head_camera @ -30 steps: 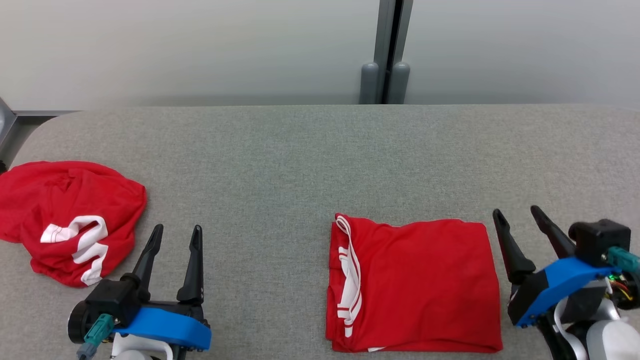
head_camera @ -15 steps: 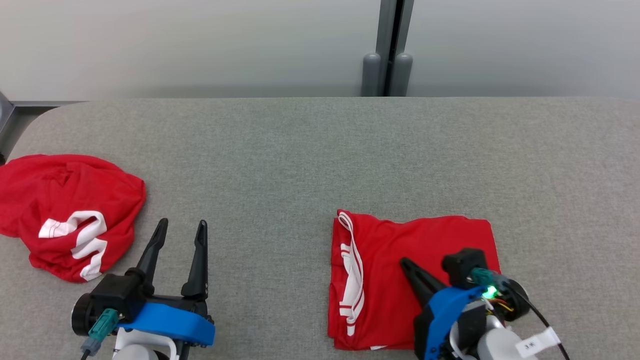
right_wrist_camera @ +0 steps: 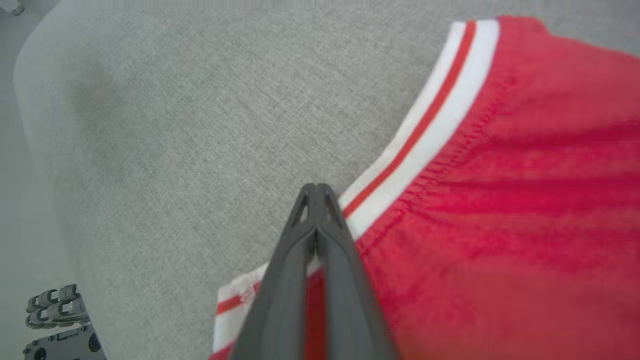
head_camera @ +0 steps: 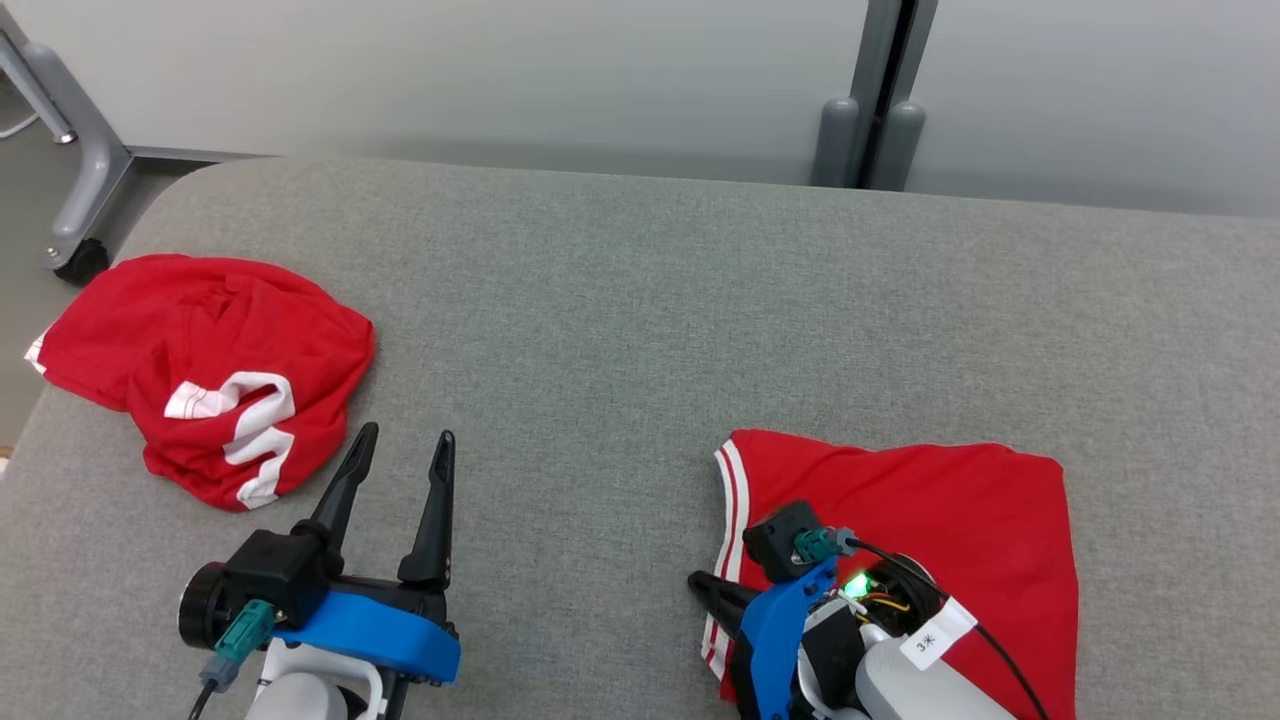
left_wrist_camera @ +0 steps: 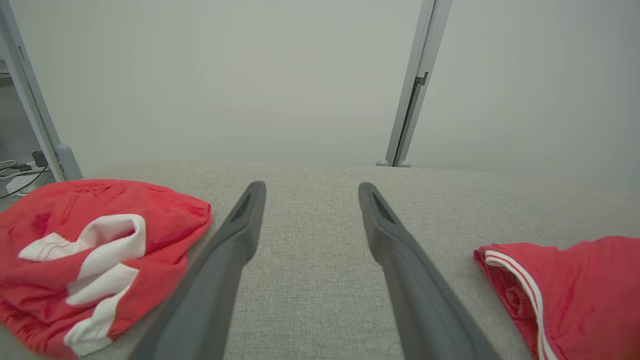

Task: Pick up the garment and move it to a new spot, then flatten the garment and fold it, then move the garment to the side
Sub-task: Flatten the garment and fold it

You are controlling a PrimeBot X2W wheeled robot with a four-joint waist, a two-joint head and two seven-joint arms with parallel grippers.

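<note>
Garment [head_camera: 960, 500], folded red cloth: lying on grey table [head_camera: 600, 300].
Right gripper [right_wrist_camera: 315, 190]: fingers pressing together at trim [right_wrist_camera: 425, 125].
Left gripper [head_camera: 408, 434]: fingers gaping wide.

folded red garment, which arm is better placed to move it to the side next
Right. The right gripper is over the folded garment, fingers closed at its striped hem. The left gripper is open above bare table, apart from it, nearer the crumpled garment.
</note>
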